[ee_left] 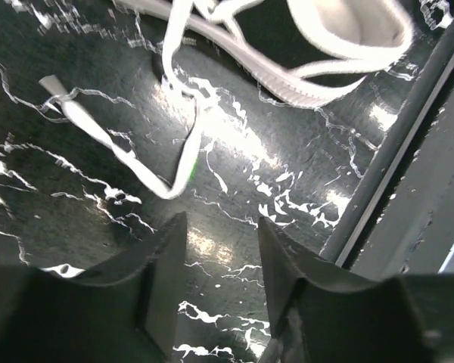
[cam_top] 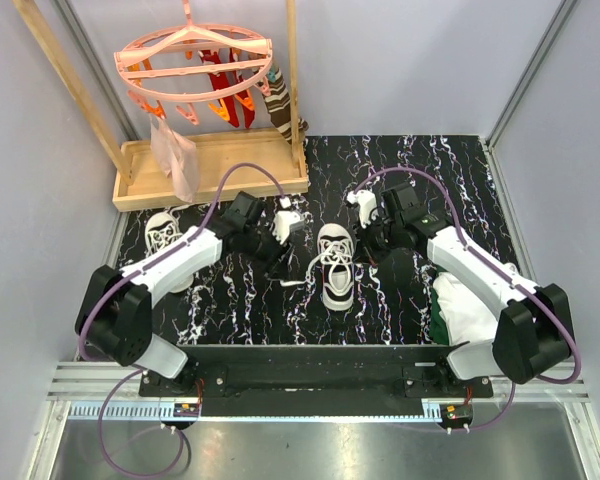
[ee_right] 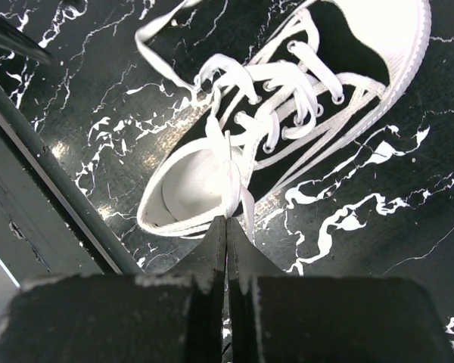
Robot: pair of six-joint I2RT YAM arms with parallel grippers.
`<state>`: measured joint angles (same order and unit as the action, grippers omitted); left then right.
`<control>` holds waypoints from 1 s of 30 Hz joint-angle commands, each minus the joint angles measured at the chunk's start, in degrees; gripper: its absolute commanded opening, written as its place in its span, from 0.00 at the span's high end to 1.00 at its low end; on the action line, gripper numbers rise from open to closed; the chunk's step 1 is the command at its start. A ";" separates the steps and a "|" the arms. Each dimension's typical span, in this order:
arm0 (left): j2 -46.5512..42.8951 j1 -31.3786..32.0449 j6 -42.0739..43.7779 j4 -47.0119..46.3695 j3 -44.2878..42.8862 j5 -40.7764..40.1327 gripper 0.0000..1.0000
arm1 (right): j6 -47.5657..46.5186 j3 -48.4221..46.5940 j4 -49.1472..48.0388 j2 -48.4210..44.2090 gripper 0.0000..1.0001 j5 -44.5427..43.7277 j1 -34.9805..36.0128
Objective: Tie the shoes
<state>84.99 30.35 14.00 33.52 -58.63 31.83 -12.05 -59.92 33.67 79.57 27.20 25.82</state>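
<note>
One black sneaker [cam_top: 337, 266] with a white toe cap and loose white laces lies in the middle of the black marbled mat. The second sneaker [cam_top: 163, 235] lies at the far left, partly behind my left arm. My right gripper [ee_right: 227, 221] is shut on a white lace [ee_right: 228, 170] just above the heel opening of the middle sneaker [ee_right: 287, 128]; in the top view its fingertips are over the right edge of that shoe. My left gripper [ee_left: 221, 253] is open and empty over the mat, just short of a loose lace end [ee_left: 129, 155]. The sneaker's sole [ee_left: 318, 45] is beyond it.
A wooden rack with a tray [cam_top: 212, 165] stands at the back left, with a pink hanger [cam_top: 195, 65] and a striped sock [cam_top: 280, 100]. A folded white-and-green cloth [cam_top: 460, 310] lies at the right front. A metal rail [ee_left: 393, 151] borders the mat's near edge.
</note>
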 commanded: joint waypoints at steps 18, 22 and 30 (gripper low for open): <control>24.43 0.59 -15.48 -13.74 -28.03 15.27 0.59 | 4.06 3.67 -11.52 -0.38 1.00 -5.58 -0.25; 24.96 0.50 -16.37 -15.67 -27.68 12.83 0.70 | 3.88 4.46 -12.75 -0.03 1.00 -4.35 -0.25; 26.36 0.50 -13.05 -16.12 -28.03 7.71 0.90 | 4.06 4.73 -12.58 0.50 1.00 -3.82 -0.25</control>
<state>110.43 30.98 -1.32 19.81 -83.99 41.50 -8.49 -55.31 23.35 79.70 23.18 25.80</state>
